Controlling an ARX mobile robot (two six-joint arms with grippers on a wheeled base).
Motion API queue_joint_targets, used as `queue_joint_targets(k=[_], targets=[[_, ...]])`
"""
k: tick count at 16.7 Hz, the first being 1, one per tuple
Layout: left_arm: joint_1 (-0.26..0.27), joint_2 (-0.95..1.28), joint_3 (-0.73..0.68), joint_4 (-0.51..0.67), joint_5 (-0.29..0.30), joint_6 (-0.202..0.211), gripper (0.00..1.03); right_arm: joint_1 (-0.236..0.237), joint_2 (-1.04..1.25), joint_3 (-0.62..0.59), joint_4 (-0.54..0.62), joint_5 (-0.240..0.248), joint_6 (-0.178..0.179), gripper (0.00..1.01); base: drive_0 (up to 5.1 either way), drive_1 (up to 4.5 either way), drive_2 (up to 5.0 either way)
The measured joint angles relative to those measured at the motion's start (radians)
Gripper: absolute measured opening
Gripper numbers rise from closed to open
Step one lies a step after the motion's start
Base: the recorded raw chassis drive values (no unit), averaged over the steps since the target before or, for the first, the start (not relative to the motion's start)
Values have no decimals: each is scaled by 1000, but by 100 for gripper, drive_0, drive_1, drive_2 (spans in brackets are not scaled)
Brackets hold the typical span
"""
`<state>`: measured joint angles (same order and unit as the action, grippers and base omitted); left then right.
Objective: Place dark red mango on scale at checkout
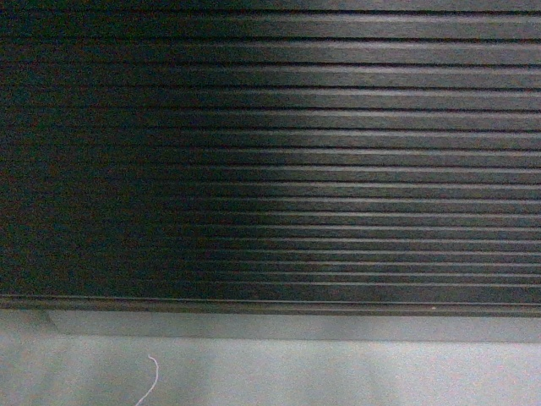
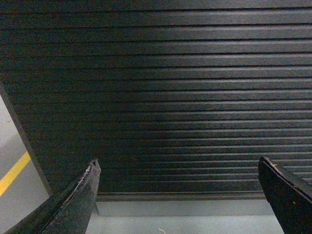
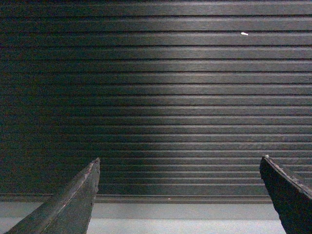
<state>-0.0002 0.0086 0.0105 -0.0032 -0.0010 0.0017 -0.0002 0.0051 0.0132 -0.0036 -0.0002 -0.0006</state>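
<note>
head view: the ribbed black front panel of the checkout bench [image 1: 270, 152] fills the frame from 9 to 3 o'clock. a strip of grey floor [image 1: 338, 372] runs along 6 o'clock, with a thin white thread [image 1: 152, 381] at 7 o'clock.

left wrist view: the left end effector [image 2: 180, 195] is spread wide, holding nothing; its fingers [image 2: 73, 204] sit at 7 and 5 o'clock. a yellow floor line [image 2: 13, 173] lies at 8 o'clock.

right wrist view: the right end effector [image 3: 180, 195] is likewise spread wide and empty, facing the same panel; a small white speck [image 3: 244, 33] shows at 1 o'clock.

the dark red mango and the scale appear in no view.
</note>
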Motion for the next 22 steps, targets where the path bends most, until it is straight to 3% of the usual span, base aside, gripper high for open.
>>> queue_joint_targets(k=[11,22], targets=[[0,0,0,0,0,0,98,0,0,0,0,0,0,98,-5,195,-206],[0,0,0,0,0,0,98,0,0,0,0,0,0,98,0,0,0]])
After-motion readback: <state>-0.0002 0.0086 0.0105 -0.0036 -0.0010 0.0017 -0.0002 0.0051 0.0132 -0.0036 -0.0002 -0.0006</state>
